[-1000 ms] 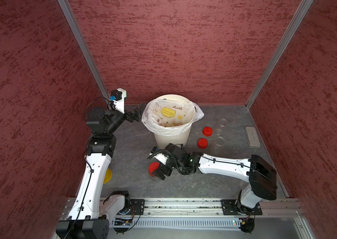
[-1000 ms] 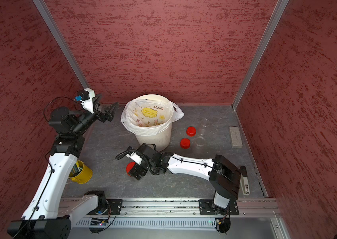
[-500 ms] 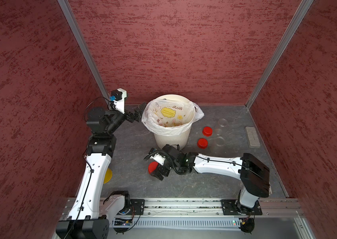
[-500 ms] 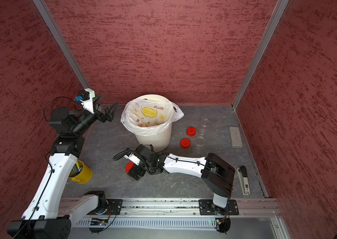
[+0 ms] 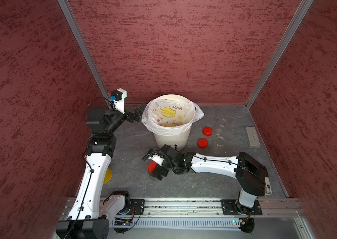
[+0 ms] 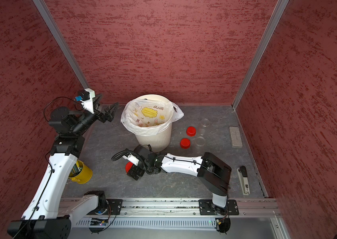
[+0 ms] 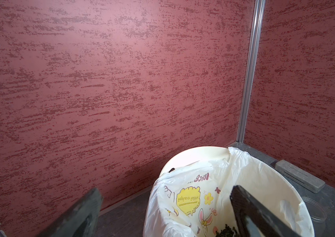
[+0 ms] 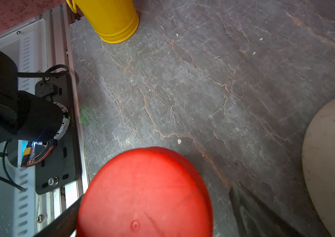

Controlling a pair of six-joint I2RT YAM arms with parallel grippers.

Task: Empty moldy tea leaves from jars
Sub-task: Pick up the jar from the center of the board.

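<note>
Plastic, stone-look top, rough walls
Smooth matt red lid (image 8: pixel 146 195); thin, crinkled glossy bag (image 7: pixel 185 174) in cream plastic bin (image 7: pixel 195 153); grey veined tabletop (image 8: pixel 203 82); glossy yellow cup (image 8: pixel 111 18); coarse mottled walls (image 5: pixel 173 51).

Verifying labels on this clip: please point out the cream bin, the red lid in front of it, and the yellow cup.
cream bin (image 5: pixel 173 137): a top view, ribbed outer wall.
red lid (image 8: pixel 146 195): right wrist view, middle of its top.
yellow cup (image 6: pixel 84 175): a top view, outer side wall.

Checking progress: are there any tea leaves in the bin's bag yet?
Yes, a dark green leafy clump lies inside the bag lining the cream bin.
</note>
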